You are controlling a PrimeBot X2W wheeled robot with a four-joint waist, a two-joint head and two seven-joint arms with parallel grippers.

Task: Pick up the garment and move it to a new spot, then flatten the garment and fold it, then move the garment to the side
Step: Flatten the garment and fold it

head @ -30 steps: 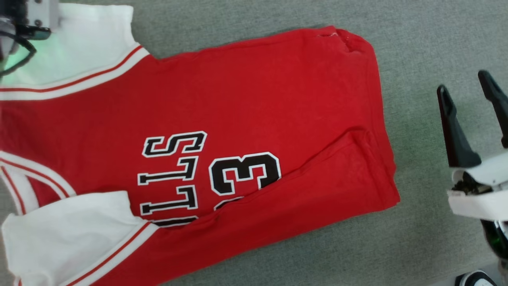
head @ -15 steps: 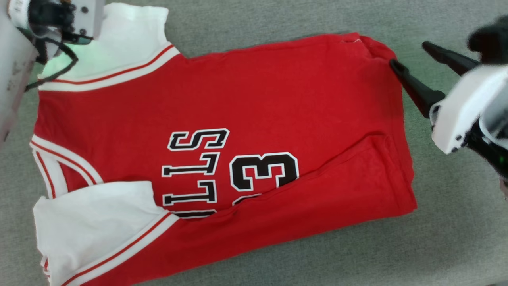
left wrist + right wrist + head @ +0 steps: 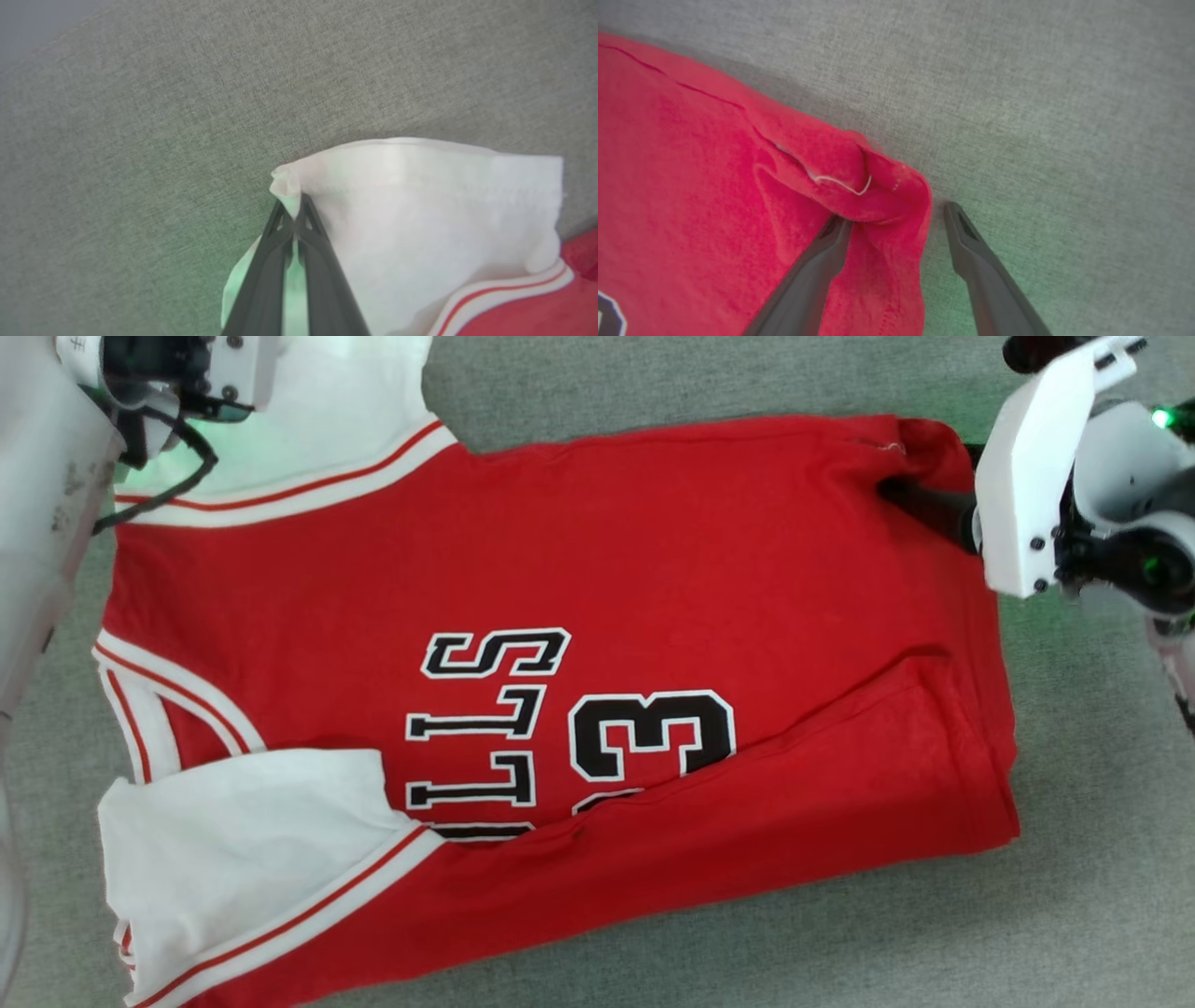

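Bright even light; green glow on garment (image 3: 411, 233); wrist views soft.

You can't name the room from this. You get a grey woven cloth (image 3: 187, 116), like upholstery, spreading beyond the fingers (image 3: 268, 270) of your left gripper (image 3: 293, 212), with a faint edge line (image 3: 56, 42) far past their tips.
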